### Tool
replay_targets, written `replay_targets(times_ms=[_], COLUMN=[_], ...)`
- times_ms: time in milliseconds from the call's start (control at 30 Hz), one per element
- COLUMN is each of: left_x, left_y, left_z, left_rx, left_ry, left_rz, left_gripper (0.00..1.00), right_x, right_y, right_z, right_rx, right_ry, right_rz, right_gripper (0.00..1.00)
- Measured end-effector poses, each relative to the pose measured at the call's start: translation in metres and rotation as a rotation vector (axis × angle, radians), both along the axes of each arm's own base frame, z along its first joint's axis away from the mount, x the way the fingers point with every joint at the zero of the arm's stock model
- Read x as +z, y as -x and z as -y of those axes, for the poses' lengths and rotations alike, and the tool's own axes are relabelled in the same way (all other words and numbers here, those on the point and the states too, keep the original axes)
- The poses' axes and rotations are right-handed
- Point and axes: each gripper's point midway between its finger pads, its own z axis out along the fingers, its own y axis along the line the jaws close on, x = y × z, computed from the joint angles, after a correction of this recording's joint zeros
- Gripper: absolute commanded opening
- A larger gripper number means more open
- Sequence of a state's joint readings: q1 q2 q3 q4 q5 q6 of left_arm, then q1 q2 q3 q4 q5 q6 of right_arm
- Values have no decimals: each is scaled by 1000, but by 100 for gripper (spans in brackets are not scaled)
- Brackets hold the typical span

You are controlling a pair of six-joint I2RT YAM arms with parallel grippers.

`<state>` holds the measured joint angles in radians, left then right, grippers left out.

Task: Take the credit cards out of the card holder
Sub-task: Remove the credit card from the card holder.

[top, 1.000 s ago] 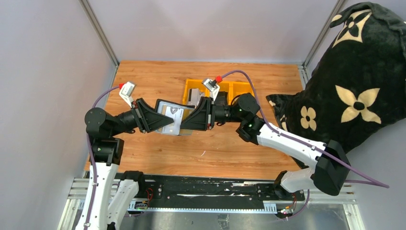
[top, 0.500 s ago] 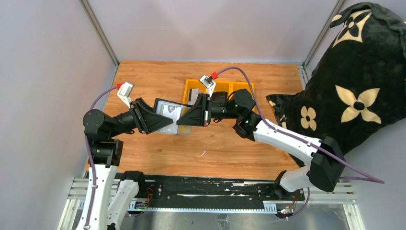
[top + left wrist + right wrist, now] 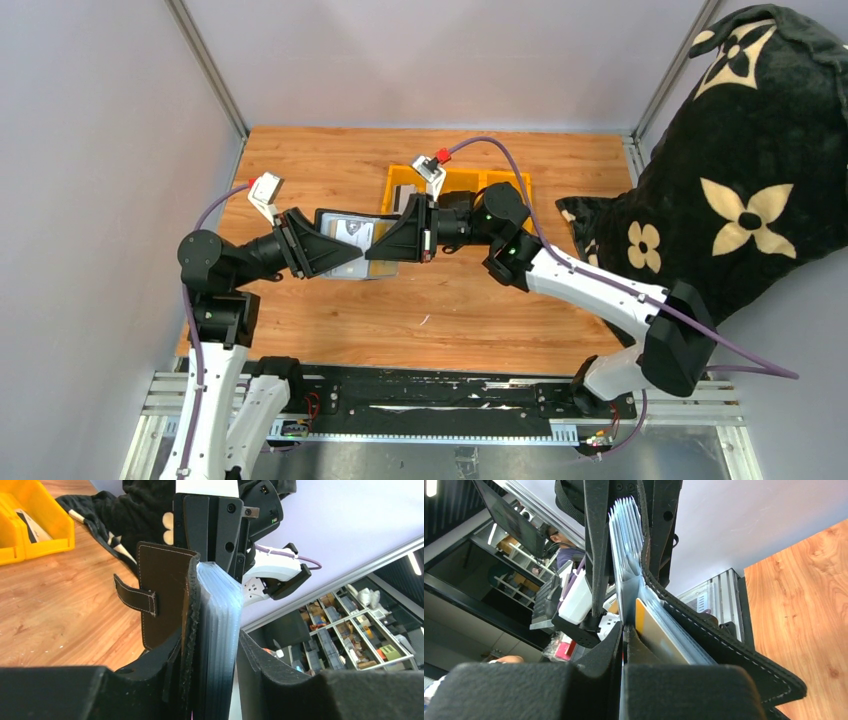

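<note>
The black card holder (image 3: 340, 222) hangs open above the table between my two grippers. In the left wrist view its leather cover and snap strap (image 3: 162, 595) stand upright, with a fanned stack of pale sleeve edges (image 3: 220, 615) beside them. My left gripper (image 3: 350, 262) (image 3: 210, 647) is shut on the holder and the stack. My right gripper (image 3: 372, 254) (image 3: 623, 635) is shut on the holder's thin plastic sleeves at the near edge of the fan. A card with a yellow edge (image 3: 656, 632) lies against the holder's cover (image 3: 729, 652).
A yellow bin (image 3: 505, 183) (image 3: 35, 515) with dark items stands behind the right arm. A big black cushion with cream flowers (image 3: 745, 170) fills the right side. Grey walls close the table (image 3: 450, 300) at the left and the back.
My right gripper and the holder have shifted a little left and toward the back. The right arm has stretched further left. My right gripper has closed, and my left has opened slightly.
</note>
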<state>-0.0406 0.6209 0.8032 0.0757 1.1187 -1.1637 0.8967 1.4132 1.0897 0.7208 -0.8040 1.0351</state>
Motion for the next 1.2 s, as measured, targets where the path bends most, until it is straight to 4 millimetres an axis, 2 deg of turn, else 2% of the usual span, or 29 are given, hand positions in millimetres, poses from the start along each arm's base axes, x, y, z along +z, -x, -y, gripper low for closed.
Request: replay_targets(times_ms=[300,600,933,967,1000,1200], left_x=[0,3,3,3,4,6], left_y=[-1,-3,-5,-5,-5,-4], left_z=[1,1,2,2,2,1], left_rx=[-20,-24,-31,-30,-30,-26], left_ry=[2,1,-2,-1,-1,0], left_rz=[-13,-11,-16,-16,-14,-2], left_gripper=[37,29,19,19,19,18], right_x=[1,-7,-12,-14,-15,-8], right_y=[5,4,1,1,1,2], right_z=[15,19,26,27,27,27], right_rx=[-46,-60,-120,-125,-127,-117], right_ry=[45,57,-24,-27,-26,-49], right_rz=[58,48,24,17,11,-1], right_gripper=[0,0,0,3,13,37])
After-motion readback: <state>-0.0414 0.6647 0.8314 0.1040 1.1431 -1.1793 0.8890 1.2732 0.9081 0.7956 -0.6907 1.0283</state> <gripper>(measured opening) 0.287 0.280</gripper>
